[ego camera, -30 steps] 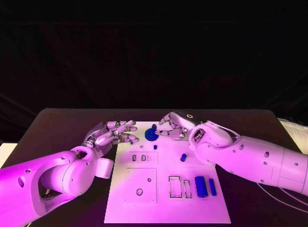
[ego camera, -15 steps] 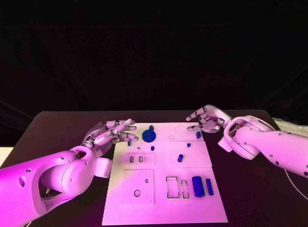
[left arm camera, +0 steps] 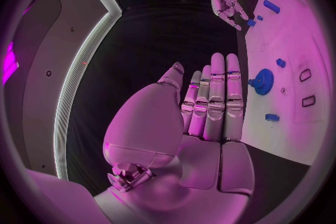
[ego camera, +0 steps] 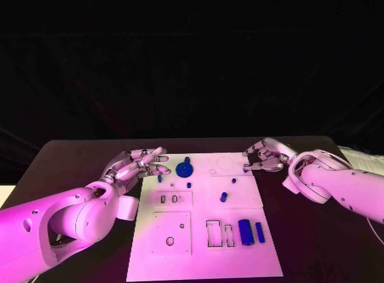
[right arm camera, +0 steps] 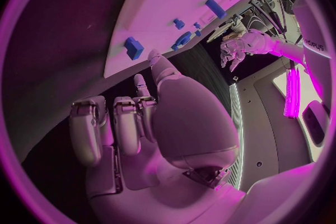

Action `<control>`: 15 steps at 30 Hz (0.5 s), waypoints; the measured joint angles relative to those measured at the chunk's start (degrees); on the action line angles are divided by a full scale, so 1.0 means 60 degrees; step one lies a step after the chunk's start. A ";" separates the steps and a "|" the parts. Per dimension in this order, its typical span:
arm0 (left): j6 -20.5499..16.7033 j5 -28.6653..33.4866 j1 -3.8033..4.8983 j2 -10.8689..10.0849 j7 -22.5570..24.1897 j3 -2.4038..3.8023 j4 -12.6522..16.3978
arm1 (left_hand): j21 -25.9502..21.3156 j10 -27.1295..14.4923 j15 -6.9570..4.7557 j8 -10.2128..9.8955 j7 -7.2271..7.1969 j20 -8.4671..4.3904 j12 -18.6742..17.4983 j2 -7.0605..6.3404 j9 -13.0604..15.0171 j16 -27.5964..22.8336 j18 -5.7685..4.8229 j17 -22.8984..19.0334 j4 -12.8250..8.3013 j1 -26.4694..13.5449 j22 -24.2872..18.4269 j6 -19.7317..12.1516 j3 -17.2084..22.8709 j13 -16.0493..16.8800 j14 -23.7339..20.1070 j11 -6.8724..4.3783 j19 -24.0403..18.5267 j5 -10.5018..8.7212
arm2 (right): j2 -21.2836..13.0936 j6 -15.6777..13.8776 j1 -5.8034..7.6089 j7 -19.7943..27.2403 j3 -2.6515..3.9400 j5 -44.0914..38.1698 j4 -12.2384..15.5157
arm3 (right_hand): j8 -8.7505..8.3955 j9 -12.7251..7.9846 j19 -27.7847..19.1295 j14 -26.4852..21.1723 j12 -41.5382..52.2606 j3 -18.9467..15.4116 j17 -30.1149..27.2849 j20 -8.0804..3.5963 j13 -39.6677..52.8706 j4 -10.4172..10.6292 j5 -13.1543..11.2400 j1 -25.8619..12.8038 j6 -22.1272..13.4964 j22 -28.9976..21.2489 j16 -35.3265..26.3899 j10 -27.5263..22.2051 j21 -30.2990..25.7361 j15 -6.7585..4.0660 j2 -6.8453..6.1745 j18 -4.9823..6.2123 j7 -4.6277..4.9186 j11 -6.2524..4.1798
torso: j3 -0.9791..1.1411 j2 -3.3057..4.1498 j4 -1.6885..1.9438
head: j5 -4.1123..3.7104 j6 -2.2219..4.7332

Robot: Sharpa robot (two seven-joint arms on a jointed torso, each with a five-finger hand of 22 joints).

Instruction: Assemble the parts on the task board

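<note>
The white task board (ego camera: 204,253) lies in the middle of the table. A blue gear (ego camera: 185,170) stands at its far end, with small blue pieces (ego camera: 225,196) scattered behind two blue cylinders (ego camera: 245,231) near the right edge. My left hand (ego camera: 141,165) hovers open beside the board's far left edge, fingers straight and together (left arm camera: 210,106), close to the gear (left arm camera: 262,81). My right hand (ego camera: 264,156) hangs over the far right corner with fingers half bent and apart, holding nothing. A small blue block (right arm camera: 131,47) lies on the board just beyond its thumb.
Empty rectangular slots (ego camera: 217,233) and round holes (ego camera: 170,240) mark the near half of the board. Black table (ego camera: 319,247) surrounds it on both sides. My left forearm (ego camera: 64,224) lies along the board's left edge.
My right hand has left the gear and drawn back to the board's far right corner, uncovering the right half of the board. The left hand has stayed put.
</note>
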 measured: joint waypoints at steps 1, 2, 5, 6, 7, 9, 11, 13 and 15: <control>0.0003 0.0000 0.0000 0.0000 0.0000 -0.0001 -0.0009 | 0.0000 0.0000 0.0000 0.0000 0.0000 0.0000 0.0000 0.0000 0.0000 0.0000 0.0000 0.0001 -0.0023 0.0000 0.0000 0.0000 0.0023 0.0000 0.0000 0.0000 0.0000 0.0000 | 0.0010 0.0000 -0.0005 0.0005 0.0000 -0.0032 -0.0031 | 0.0000 0.0000 0.0000 0.0000 0.0000 -0.0011 0.0002 0.0000 0.0000 -0.0011 0.0000 0.0000 0.0000 0.0000 0.0000 0.0000 0.0000 0.0000 0.0000 0.0001 0.0000 0.0000 | -0.0003 0.0000 0.0003 | -0.0006 -0.0003; 0.0014 0.0000 0.0000 0.0000 0.0001 -0.0001 -0.0022 | 0.0000 0.0000 0.0000 0.0000 0.0000 0.0000 0.0000 0.0000 0.0000 0.0000 0.0000 0.0012 -0.0024 0.0000 -0.0001 0.0000 0.0024 0.0000 0.0000 0.0000 0.0000 0.0000 | 0.0021 -0.0001 -0.0011 0.0012 0.0000 -0.0069 -0.0066 | 0.0000 0.0000 0.0000 0.0000 0.0000 -0.0011 0.0002 0.0000 0.0000 -0.0011 0.0000 0.0000 0.0000 0.0000 0.0000 0.0000 0.0000 0.0000 0.0000 0.0001 0.0000 0.0000 | -0.0004 0.0000 0.0005 | -0.0007 -0.0005; 0.0057 0.0000 -0.0001 0.0004 0.0003 -0.0002 -0.0050 | 0.0000 0.0000 0.0000 0.0000 0.0000 0.0000 0.0000 0.0000 0.0000 -0.0048 0.0000 0.0025 -0.0078 0.0000 -0.0011 0.0000 0.0022 0.0000 0.0000 0.0000 0.0000 0.0000 | 0.0047 -0.0001 -0.0025 0.0024 0.0001 -0.0140 -0.0159 | 0.0000 0.0000 0.0000 0.0000 0.0000 -0.0011 0.0002 0.0000 0.0000 -0.0011 0.0000 0.0000 0.0000 -0.0001 0.0000 0.0000 0.0000 0.0000 0.0000 0.0001 0.0000 0.0000 | -0.0009 -0.0001 0.0004 | 0.0022 -0.0011; 0.0076 0.0000 -0.0001 0.0008 0.0003 -0.0002 -0.0066 | 0.0000 0.0000 0.0000 0.0000 0.0000 0.0000 0.0000 0.0000 -0.0001 -0.0048 0.0000 0.0025 -0.0078 0.0000 -0.0011 0.0000 0.0022 0.0000 0.0000 0.0000 0.0000 0.0000 | 0.0063 -0.0001 -0.0030 0.0026 0.0002 -0.0165 -0.0198 | 0.0000 0.0000 0.0000 0.0000 0.0000 -0.0011 0.0002 0.0000 0.0000 -0.0011 0.0000 0.0000 0.0000 -0.0001 0.0000 0.0000 0.0000 0.0000 0.0000 0.0000 0.0000 0.0000 | -0.0009 0.0000 0.0002 | 0.0039 -0.0016; 0.0089 0.0000 -0.0001 0.0009 0.0003 -0.0002 -0.0074 | 0.0000 0.0000 0.0000 0.0000 0.0000 0.0000 0.0000 0.0000 0.0000 -0.0048 0.0000 0.0024 -0.0078 0.0000 -0.0011 0.0000 0.0022 0.0000 0.0000 0.0000 0.0000 0.0000 | 0.0079 -0.0001 -0.0036 0.0028 0.0003 -0.0183 -0.0229 | 0.0000 0.0000 0.0000 0.0000 0.0000 -0.0011 0.0002 0.0000 -0.0001 -0.0011 0.0000 0.0000 0.0000 -0.0001 0.0000 0.0000 0.0000 0.0000 0.0000 0.0001 0.0000 0.0000 | -0.0009 -0.0001 0.0002 | 0.0048 -0.0017; 0.0117 0.0000 -0.0001 0.0014 0.0003 -0.0002 -0.0087 | 0.0000 0.0000 0.0000 0.0000 0.0000 0.0000 0.0000 0.0000 0.0000 -0.0048 0.0000 0.0024 -0.0078 0.0000 -0.0011 0.0000 0.0022 0.0000 0.0000 0.0000 0.0000 0.0000 | 0.0108 0.0000 -0.0053 0.0032 0.0004 -0.0212 -0.0276 | 0.0000 0.0001 0.0000 0.0000 0.0000 -0.0011 0.0001 0.0000 -0.0001 -0.0011 0.0000 -0.0001 0.0000 -0.0001 0.0000 0.0000 0.0000 0.0000 0.0001 0.0001 0.0000 0.0000 | -0.0015 -0.0001 -0.0003 | 0.0052 -0.0029; 0.0151 0.0000 -0.0001 0.0025 0.0003 -0.0002 -0.0102 | 0.0000 0.0000 0.0000 0.0000 0.0000 0.0000 0.0000 0.0000 0.0000 -0.0049 0.0000 0.0024 -0.0078 0.0000 -0.0011 0.0000 0.0022 0.0000 0.0000 0.0000 0.0000 0.0000 | 0.0133 0.0005 -0.0089 0.0043 0.0009 -0.0230 -0.0313 | 0.0000 0.0016 0.0000 0.0000 0.0000 -0.0012 0.0001 0.0000 -0.0001 -0.0011 0.0000 -0.0001 0.0009 -0.0001 0.0000 0.0000 0.0000 0.0000 0.0001 0.0000 -0.0009 0.0000 | -0.0016 -0.0003 -0.0002 | 0.0046 -0.0042; 0.0176 0.0000 -0.0001 0.0039 0.0003 -0.0002 -0.0119 | 0.0000 0.0000 0.0000 0.0000 0.0000 0.0000 -0.0015 0.0027 -0.0001 -0.0049 0.0001 0.0036 -0.0078 0.0027 -0.0011 0.0000 0.0022 0.0000 0.0000 0.0000 0.0000 0.0000 | 0.0148 0.0016 -0.0131 0.0052 0.0010 -0.0236 -0.0329 | 0.0000 0.0017 0.0000 0.0000 0.0000 -0.0012 0.0001 0.0000 -0.0001 -0.0010 0.0000 -0.0001 0.0033 -0.0002 0.0000 0.0000 0.0000 0.0000 0.0001 0.0001 -0.0033 0.0000 | -0.0022 -0.0003 0.0001 | 0.0030 -0.0049; 0.0200 0.0000 -0.0002 0.0048 0.0003 -0.0002 -0.0141 | 0.0000 0.0000 0.0000 0.0000 0.0000 0.0000 -0.0035 0.0042 0.0000 -0.0049 0.0001 0.0036 -0.0093 0.0042 -0.0010 0.0000 0.0037 0.0001 0.0000 0.0000 0.0000 0.0000 | 0.0156 0.0038 -0.0185 0.0058 0.0009 -0.0242 -0.0335 | 0.0000 0.0017 0.0000 0.0000 0.0000 -0.0012 0.0001 0.0000 -0.0001 -0.0010 0.0000 -0.0004 0.0034 -0.0002 0.0000 0.0000 0.0000 0.0000 0.0004 0.0000 -0.0033 0.0000 | -0.0024 -0.0003 0.0002 | 0.0027 -0.0057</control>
